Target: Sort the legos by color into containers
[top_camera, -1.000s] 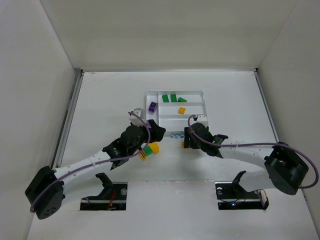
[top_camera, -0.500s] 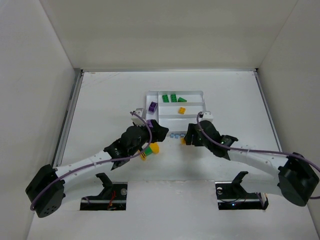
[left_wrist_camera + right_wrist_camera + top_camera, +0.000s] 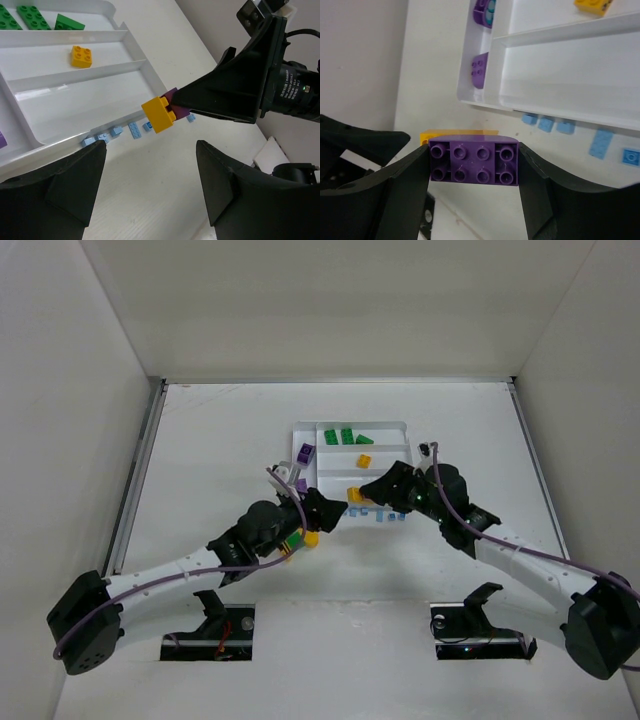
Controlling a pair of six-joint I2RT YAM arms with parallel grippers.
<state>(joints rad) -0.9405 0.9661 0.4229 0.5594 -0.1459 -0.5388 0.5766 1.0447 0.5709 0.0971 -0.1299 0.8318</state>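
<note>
My right gripper point(image 3: 474, 167) is shut on a purple brick point(image 3: 474, 163) with a yellow-orange brick point(image 3: 457, 133) stuck to it. It holds them above the table by the near edge of the white tray point(image 3: 400, 426); the pair also shows in the left wrist view point(image 3: 159, 114). My left gripper point(image 3: 150, 185) is open and empty, just left of the right gripper point(image 3: 365, 492). Green bricks point(image 3: 345, 436) lie in the far section, a yellow brick point(image 3: 365, 460) in the middle one, a purple brick point(image 3: 305, 452) in the side section.
Tiny light-blue bricks point(image 3: 380, 513) lie on the table along the tray's near edge; they also show in the left wrist view point(image 3: 125, 132). A green and yellow stack point(image 3: 297, 540) lies under the left arm. White walls surround the table.
My right gripper has lifted the purple and yellow bricks off the table and carried them back toward the tray. My left gripper has moved a little to the right.
</note>
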